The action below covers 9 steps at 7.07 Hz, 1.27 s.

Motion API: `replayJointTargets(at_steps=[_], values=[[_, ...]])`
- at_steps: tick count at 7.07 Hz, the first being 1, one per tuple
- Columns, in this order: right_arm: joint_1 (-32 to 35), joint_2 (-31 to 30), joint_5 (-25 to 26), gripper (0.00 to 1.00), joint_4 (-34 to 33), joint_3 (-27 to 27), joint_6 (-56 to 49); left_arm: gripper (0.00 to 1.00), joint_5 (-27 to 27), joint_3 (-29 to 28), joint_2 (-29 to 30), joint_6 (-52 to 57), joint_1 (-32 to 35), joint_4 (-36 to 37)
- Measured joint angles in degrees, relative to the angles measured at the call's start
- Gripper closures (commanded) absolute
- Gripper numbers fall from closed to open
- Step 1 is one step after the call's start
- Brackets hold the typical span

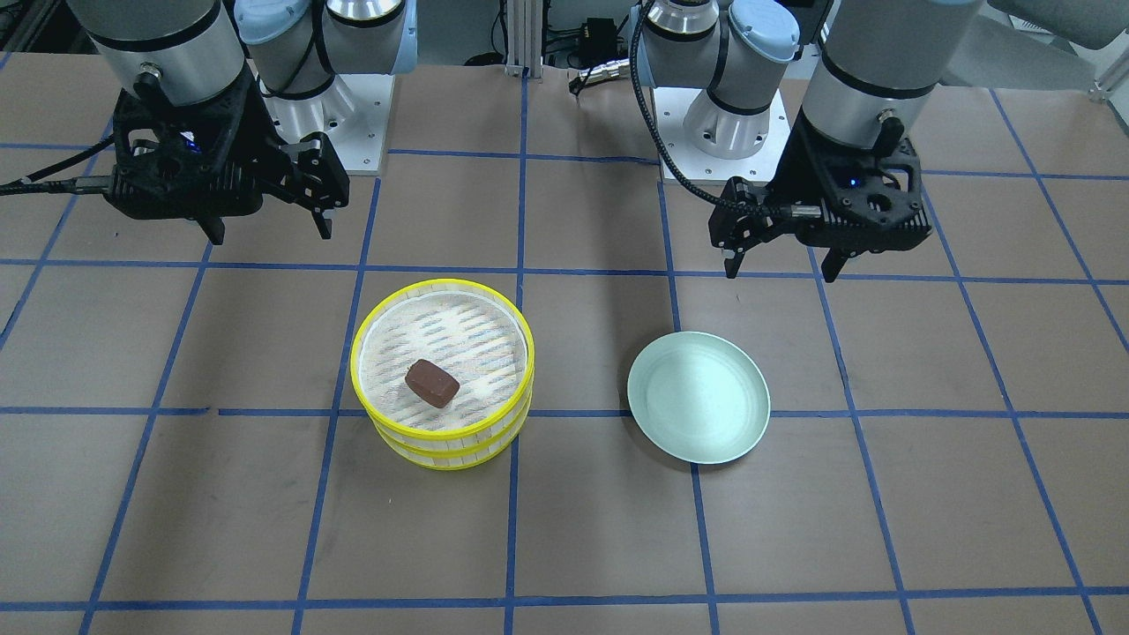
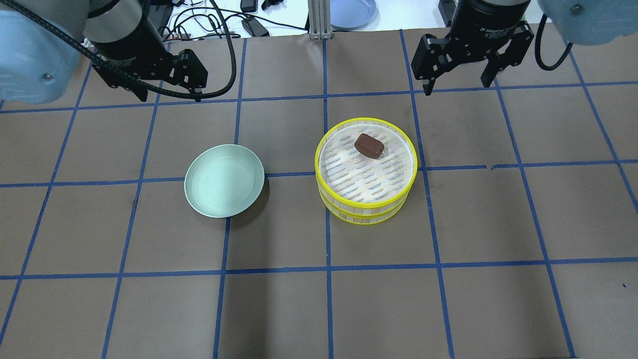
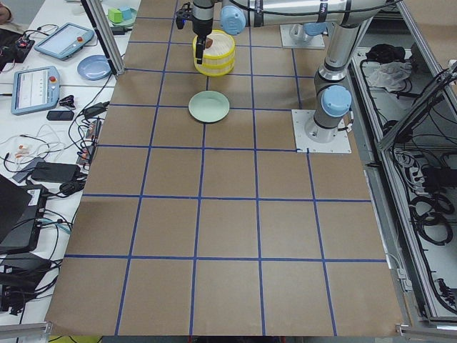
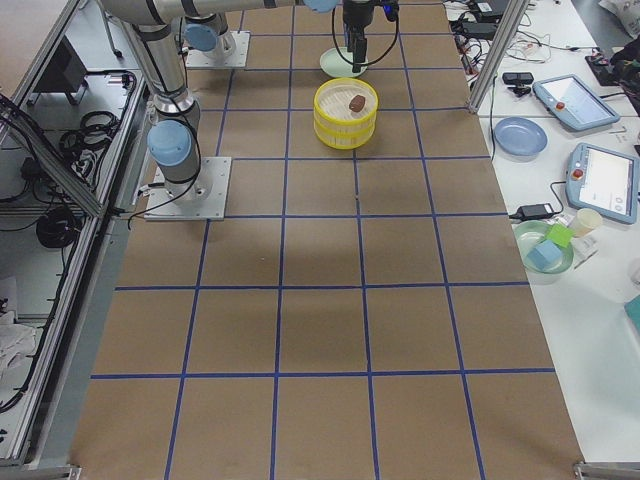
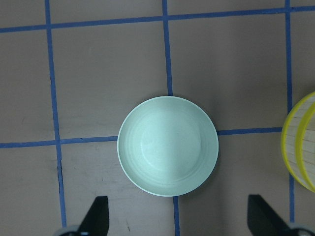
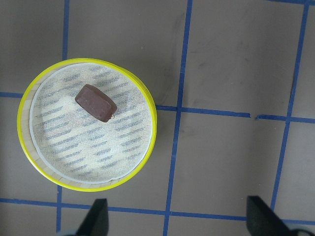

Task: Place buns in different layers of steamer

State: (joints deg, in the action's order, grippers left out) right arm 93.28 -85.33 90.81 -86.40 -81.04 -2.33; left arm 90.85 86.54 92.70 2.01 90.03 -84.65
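Observation:
Two steamer layers are stacked, the top layer (image 2: 319,164) on the lower layer (image 2: 369,219). The dark brown bun (image 2: 369,145) lies on the top layer's striped floor, also seen in the front view (image 1: 432,384) and the right wrist view (image 6: 96,103). The cream-white bun is hidden or out of view. My left gripper (image 2: 169,94) is open and empty, raised behind the plate. My right gripper (image 2: 456,89) is open and empty, raised behind and to the right of the steamer. In the wrist views the open fingers (image 5: 96,216) (image 6: 96,216) hold nothing.
A pale green plate (image 2: 224,180) sits empty to the left of the steamer, also in the left wrist view (image 5: 168,146). The brown table has blue tape grid lines. Cables, tablets and a blue dish (image 2: 353,12) lie beyond the far edge.

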Motion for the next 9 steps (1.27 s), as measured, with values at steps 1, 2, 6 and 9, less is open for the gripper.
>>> replayJointTargets(at_steps=[1, 2, 6, 9], values=[[0.0, 0.0, 0.0, 0.0, 0.0, 0.0, 0.0, 0.0, -1.3, -1.0, -0.4, -0.3, -0.3, -1.4], [0.0, 0.0, 0.0, 0.0, 0.0, 0.0, 0.0, 0.0, -2.3, -1.2, -0.5, -0.5, -0.5, -2.2], [0.0, 0.0, 0.0, 0.0, 0.0, 0.0, 0.0, 0.0, -2.7, -0.9, -0.5, -0.7, -0.8, -4.1], [0.1, 0.1, -0.1, 0.0, 0.0, -0.1, 0.2, 0.0, -2.0, -0.7, -0.5, -0.7, -0.8, -4.1]])
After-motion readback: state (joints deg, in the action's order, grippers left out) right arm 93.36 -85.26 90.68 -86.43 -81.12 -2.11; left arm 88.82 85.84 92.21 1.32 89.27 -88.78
